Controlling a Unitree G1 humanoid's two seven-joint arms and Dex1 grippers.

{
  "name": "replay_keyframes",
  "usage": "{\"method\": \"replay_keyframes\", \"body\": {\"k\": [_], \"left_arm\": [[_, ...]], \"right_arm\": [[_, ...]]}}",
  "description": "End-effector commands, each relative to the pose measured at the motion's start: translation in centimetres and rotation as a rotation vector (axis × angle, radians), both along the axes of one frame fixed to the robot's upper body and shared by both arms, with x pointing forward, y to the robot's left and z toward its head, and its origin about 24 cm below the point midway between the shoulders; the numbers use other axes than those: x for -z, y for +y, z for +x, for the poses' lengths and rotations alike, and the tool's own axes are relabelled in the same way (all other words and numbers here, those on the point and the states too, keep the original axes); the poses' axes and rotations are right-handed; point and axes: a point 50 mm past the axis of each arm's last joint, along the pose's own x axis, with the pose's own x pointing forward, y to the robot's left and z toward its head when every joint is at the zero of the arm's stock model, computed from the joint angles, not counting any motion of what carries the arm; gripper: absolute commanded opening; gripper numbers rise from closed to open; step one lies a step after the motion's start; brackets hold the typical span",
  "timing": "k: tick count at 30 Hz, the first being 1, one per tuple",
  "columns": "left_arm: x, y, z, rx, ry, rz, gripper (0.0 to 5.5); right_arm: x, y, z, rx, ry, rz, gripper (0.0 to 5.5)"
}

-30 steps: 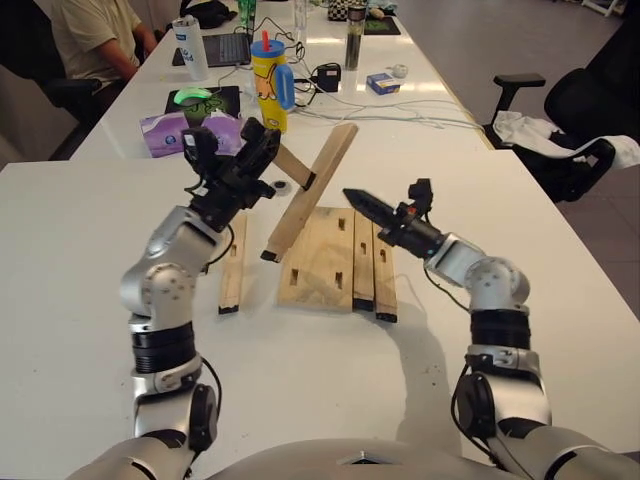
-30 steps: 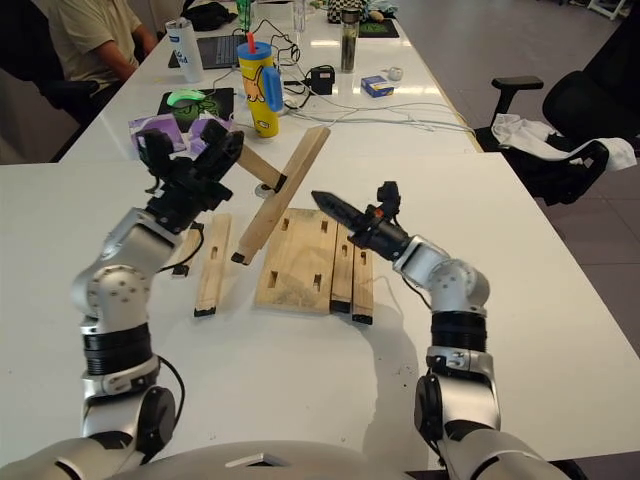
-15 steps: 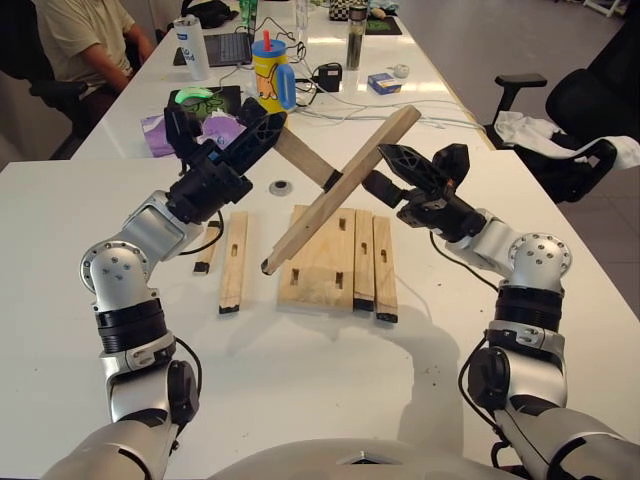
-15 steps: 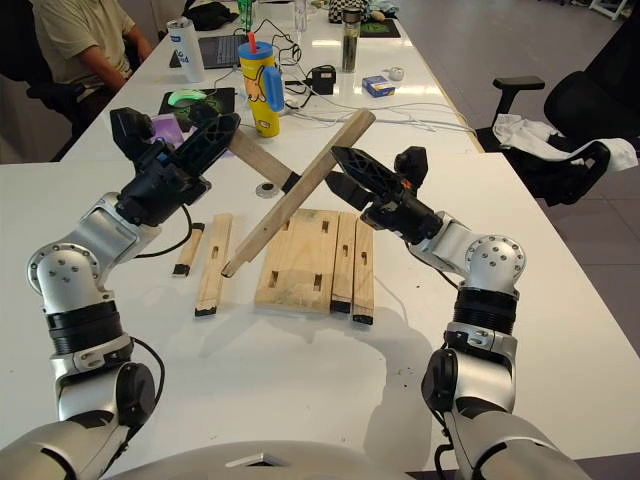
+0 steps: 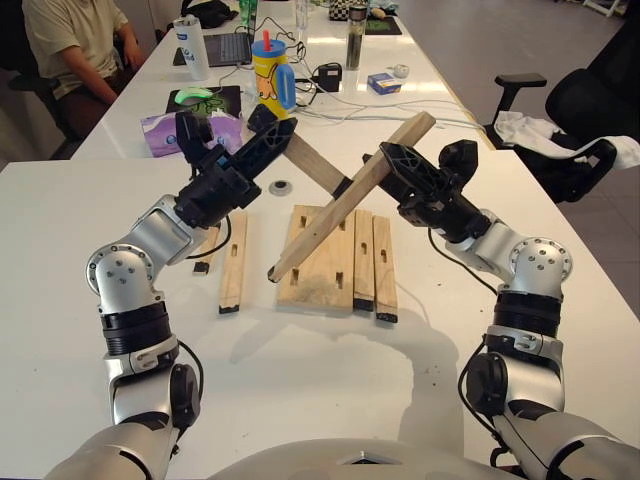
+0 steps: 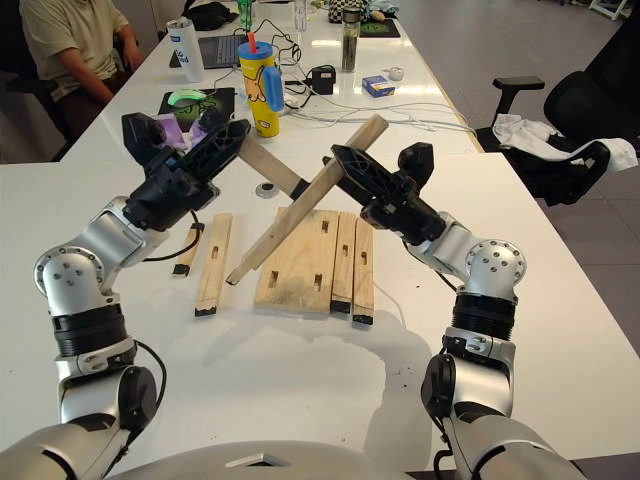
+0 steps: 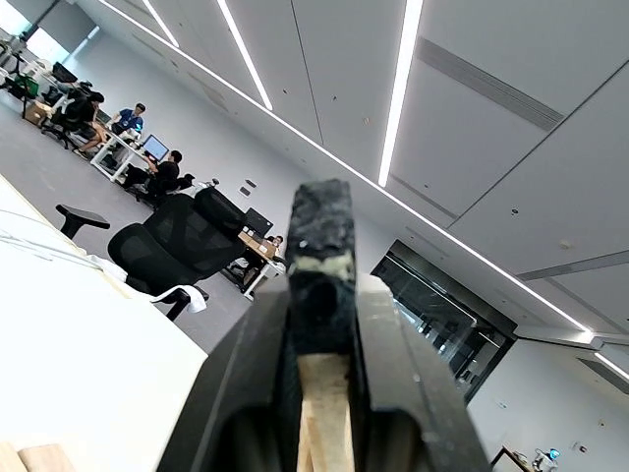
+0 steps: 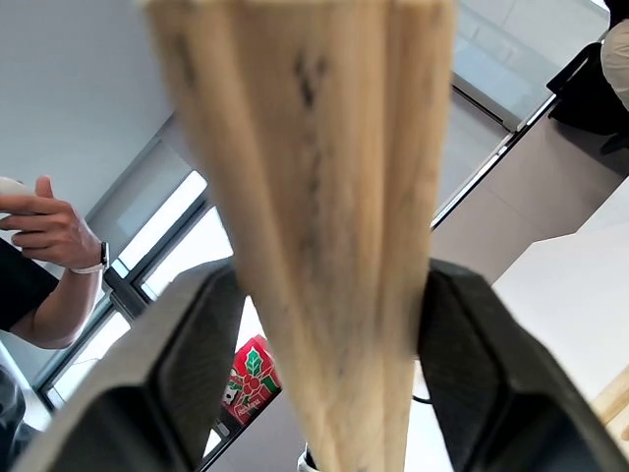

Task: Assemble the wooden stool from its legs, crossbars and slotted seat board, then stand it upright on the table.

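The long leg (image 5: 318,222) slants across frame centre, its lower end over the slotted seat board (image 5: 322,272). The crossbar (image 5: 312,166) meets it mid-length from the upper left. The left gripper (image 5: 268,128) is clamped on the crossbar; the right gripper (image 5: 388,172) is clamped on the leg's upper part. Release the crossbar while the right arm braces the leg. Avoid twisting. A loose leg (image 5: 233,262) lies left of the board.
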Motion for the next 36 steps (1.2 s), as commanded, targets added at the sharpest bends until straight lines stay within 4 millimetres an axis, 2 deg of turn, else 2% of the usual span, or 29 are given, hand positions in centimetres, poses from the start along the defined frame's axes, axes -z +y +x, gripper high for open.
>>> {"method": "replay_keyframes", "body": {"k": [1, 5, 6, 11, 17, 19, 21, 24, 26, 30, 36], "left_arm": [[-0.2, -0.1, -0.2, -0.004, -0.012, 0.029, 0.39], [-0.2, 0.0, 0.1, -0.051, -0.029, 0.065, 0.39], [-0.3, 0.2, 0.2, -0.05, -0.025, 0.049, 0.78], [-2.0, 1.9, -0.6, -0.056, -0.078, -0.137, 1.54], [-1.4, 5.0, -1.3, -0.202, -0.066, -0.131, 2.44], [-0.2, 5.8, -1.6, -0.243, -0.042, -0.022, 2.76], [2.0, 5.8, -2.0, -0.262, -0.006, 0.172, 3.06], [6.7, 4.2, -3.3, -0.182, 0.018, 0.526, 3.09], [9.1, 2.2, -3.9, -0.098, -0.04, 0.712, 3.09], [11.8, -0.7, -4.1, 0.027, -0.197, 0.931, 3.09], [14.7, -2.3, -3.1, 0.122, -0.399, 1.183, 3.09]], "right_arm": [[-0.1, 0.2, -0.1, -0.016, -0.01, 0.001, 2.19], [0.1, 0.0, 0.0, 0.0, 0.001, 0.0, 2.19], [0.1, -0.1, 0.1, 0.01, 0.002, 0.003, 2.19], [0.3, -0.5, 0.5, 0.073, -0.009, -0.04, 2.08], [0.1, -1.7, 0.3, 0.06, -0.009, -0.003, 2.08], [0.2, -2.5, 0.5, 0.117, -0.025, -0.051, 2.08], [0.3, -3.3, 0.9, 0.176, -0.055, -0.114, 2.08], [0.5, -4.0, 1.6, 0.251, -0.154, -0.262, 2.07], [0.2, -4.1, 2.1, 0.268, -0.219, -0.304, 2.07], [0.3, -4.0, 2.9, 0.242, -0.307, -0.362, 2.07], [0.8, -4.3, 3.9, 0.197, -0.373, -0.389, 2.07]]}}
